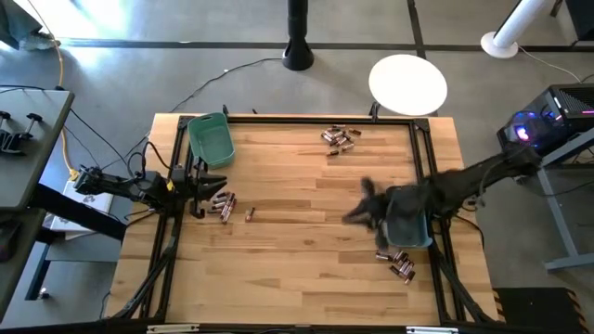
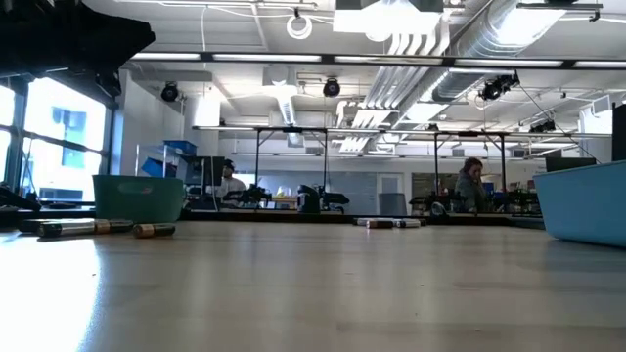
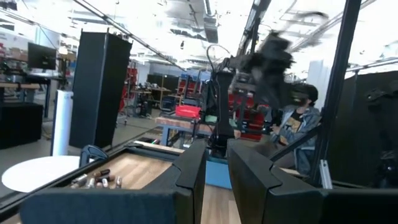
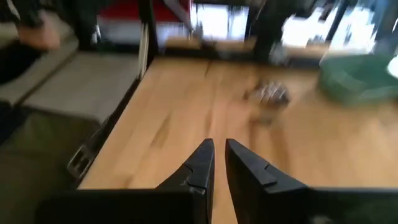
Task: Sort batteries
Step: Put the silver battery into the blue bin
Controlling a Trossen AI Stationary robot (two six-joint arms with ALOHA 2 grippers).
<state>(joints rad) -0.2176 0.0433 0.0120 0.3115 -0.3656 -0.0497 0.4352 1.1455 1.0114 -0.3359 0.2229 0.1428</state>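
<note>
Wooden table (image 1: 297, 232) — batteries (image 1: 340, 138) scattered — workshop behind.

Bright overhead room light throughout. Glare washed white round disc (image 1: 408, 83) beyond table's far edge. Right arm (image 1: 436, 199) smeared by motion blur above table's right edge. Right wrist view blurred overall. Low view: ceiling lamps (image 2: 391, 15) blown out, window backlit.

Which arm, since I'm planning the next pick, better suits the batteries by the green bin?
Left: the left pincer sits beside those batteries near the green bin; the right pincer is far across the table.
</note>
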